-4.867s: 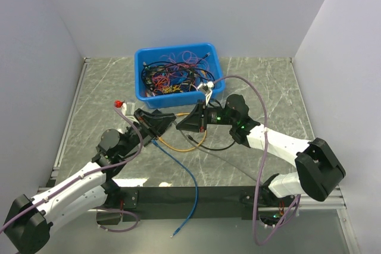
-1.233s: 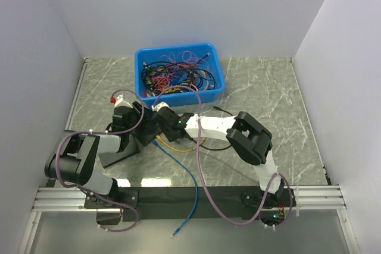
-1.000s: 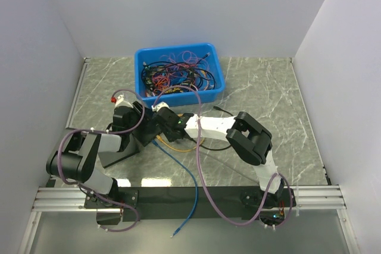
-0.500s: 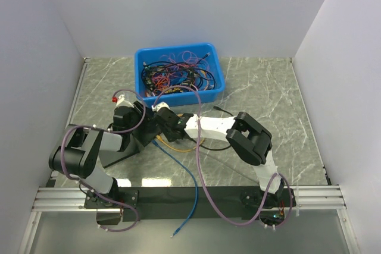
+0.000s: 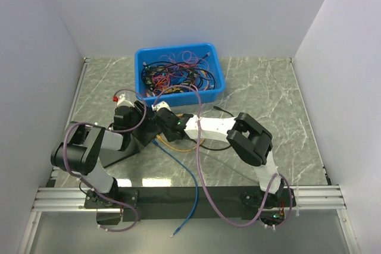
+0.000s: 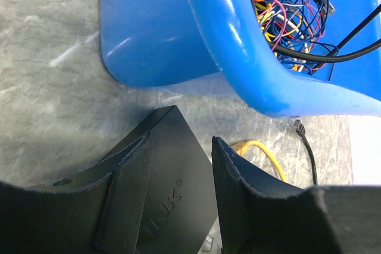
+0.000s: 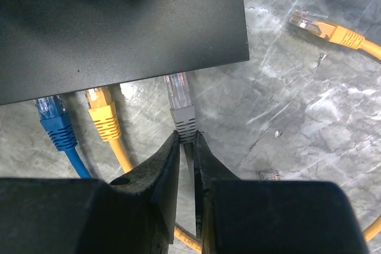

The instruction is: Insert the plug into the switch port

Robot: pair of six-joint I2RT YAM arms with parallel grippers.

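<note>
Right jaws tight on grey plug [image 7: 181,110], left jaws closing around switch [image 7: 119,22], over grey marbled tabletop [image 5: 268,87], white walls [image 5: 178,4].

Probably lab: white-walled test enclosure [image 5: 178,4], cable bin [image 5: 175,46].

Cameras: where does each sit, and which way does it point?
Top external: high behind the bases, looking down on table, blue bin, left arm, right arm.
Left wrist: on that arm, facing its fingers closing around the black switch.
Right wrist: on that arm, facing its fingers pinching the grey plug.
Both wrist views share the switch.
</note>
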